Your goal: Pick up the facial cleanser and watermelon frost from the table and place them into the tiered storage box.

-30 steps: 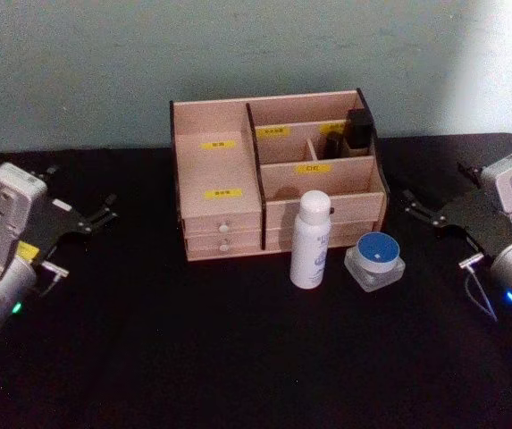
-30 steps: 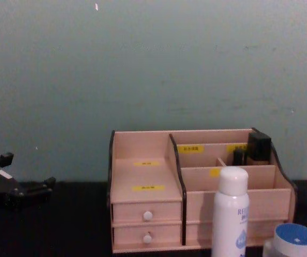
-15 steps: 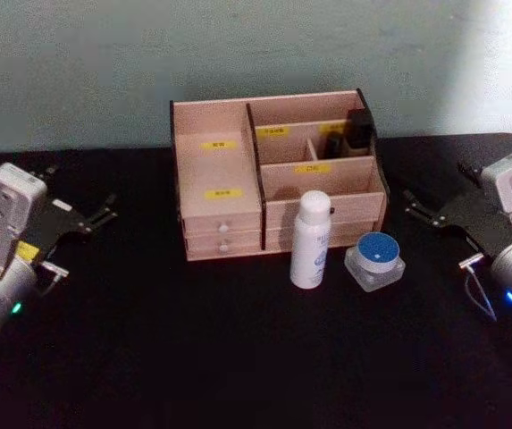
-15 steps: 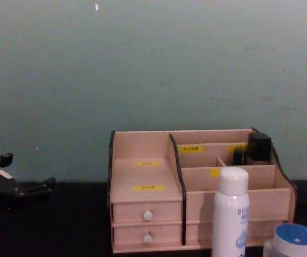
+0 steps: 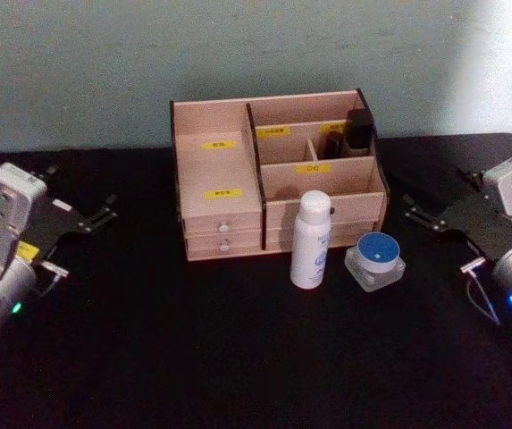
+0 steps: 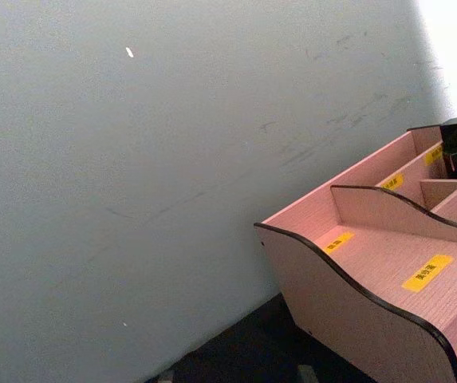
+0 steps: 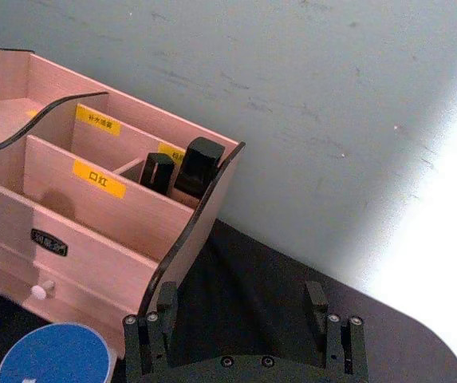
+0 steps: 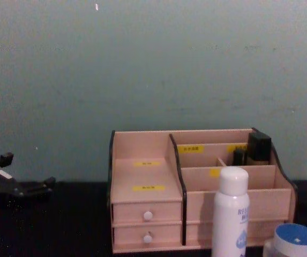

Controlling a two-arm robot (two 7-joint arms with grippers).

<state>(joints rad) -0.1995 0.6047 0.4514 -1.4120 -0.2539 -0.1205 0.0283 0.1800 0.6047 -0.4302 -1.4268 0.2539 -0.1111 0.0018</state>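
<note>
Little has changed over the last second. The facial cleanser [image 5: 310, 239] and the watermelon frost [image 5: 375, 259] stand exactly where they did, upright on the black tabletop [image 5: 238, 357] just in front of the tiered storage box [image 5: 223, 234]. Only the two hands have shifted, and only slightly. I judge that the task is at its very start, with nothing grasped and neither item yet in the box.

The right hand [image 5: 411, 211] hovers near the tabletop's right side with its fingers spread apart and holding nothing. The watermelon frost sits nearest to it, a short way toward the middle and a little closer to the robot. The cleanser stands just beyond the jar on its left, close beside it but not touching.

The left hand [image 5: 105, 210], also spread and empty, waits on the far left, well apart from both items, with the box's drawer side between.
</note>
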